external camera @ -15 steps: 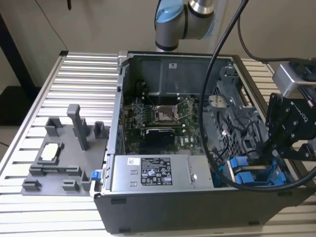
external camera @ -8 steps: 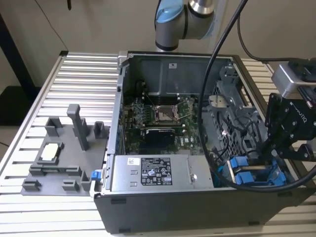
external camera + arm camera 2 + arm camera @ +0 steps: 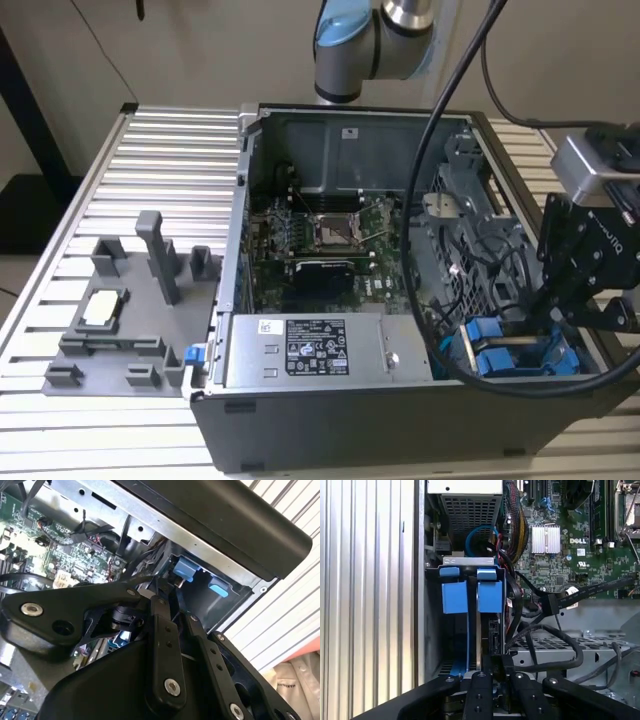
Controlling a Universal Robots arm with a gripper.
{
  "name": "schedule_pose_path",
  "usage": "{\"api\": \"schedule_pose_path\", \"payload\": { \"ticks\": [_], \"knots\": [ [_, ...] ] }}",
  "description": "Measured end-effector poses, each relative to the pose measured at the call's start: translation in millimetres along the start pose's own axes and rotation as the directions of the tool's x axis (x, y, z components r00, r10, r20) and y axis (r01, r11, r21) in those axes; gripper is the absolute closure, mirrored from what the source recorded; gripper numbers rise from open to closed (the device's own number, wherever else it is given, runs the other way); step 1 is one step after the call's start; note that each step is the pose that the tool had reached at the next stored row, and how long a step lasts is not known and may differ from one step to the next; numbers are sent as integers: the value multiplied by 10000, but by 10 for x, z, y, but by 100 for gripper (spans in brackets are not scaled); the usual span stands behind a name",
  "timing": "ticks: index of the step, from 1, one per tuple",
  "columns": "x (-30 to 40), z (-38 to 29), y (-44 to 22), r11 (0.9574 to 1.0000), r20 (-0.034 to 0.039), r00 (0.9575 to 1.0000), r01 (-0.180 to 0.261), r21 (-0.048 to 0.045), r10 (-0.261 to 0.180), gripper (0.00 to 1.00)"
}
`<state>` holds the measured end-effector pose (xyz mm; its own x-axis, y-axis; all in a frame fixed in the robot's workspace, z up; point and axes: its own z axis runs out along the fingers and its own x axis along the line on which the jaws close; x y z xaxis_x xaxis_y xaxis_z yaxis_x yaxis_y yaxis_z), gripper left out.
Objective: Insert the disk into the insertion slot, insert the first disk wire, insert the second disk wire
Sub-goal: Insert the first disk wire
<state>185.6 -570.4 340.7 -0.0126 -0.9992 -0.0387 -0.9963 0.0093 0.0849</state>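
already, disk (image 3: 478, 630) inside the insertion slot (image 3: 468, 561)

The end effector (image 3: 492, 666) is matt black, with bright metal screws (image 3: 172, 686). The insertion slot (image 3: 468, 561) is dull grey sheet metal carrying smooth, glossy blue plastic rails (image 3: 490, 596). The bench (image 3: 150, 150) is ribbed, satin silver metal, and the fixture tray (image 3: 100, 372) is matt grey plastic.

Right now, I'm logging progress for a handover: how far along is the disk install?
Done, it seems: the disk stands in the insertion slot between blue rails. In hand: the gripper sits at the disk's cable end. Left: a black connector hangs loose beside the slot, so at least one wire looks unplugged.
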Motion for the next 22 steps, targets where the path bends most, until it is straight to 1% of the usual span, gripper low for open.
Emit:
{"api": "schedule_pose_path", "payload": {
  "ticks": [4,13,18,19,21,22],
  "knots": [
    [1,18,-2,10000,36,10000,3,-1,-3,81],
    [2,45,-4,10000,43,10000,4,2,-4,81],
    [1,49,-4,10000,87,10000,7,2,-7,81],
    [2,48,-8,10000,89,10000,7,-13,-7,81],
    [1,40,-17,10000,93,10000,5,-88,-4,81],
    [1,38,-21,9999,92,10000,4,-107,-3,81]
  ]
}}
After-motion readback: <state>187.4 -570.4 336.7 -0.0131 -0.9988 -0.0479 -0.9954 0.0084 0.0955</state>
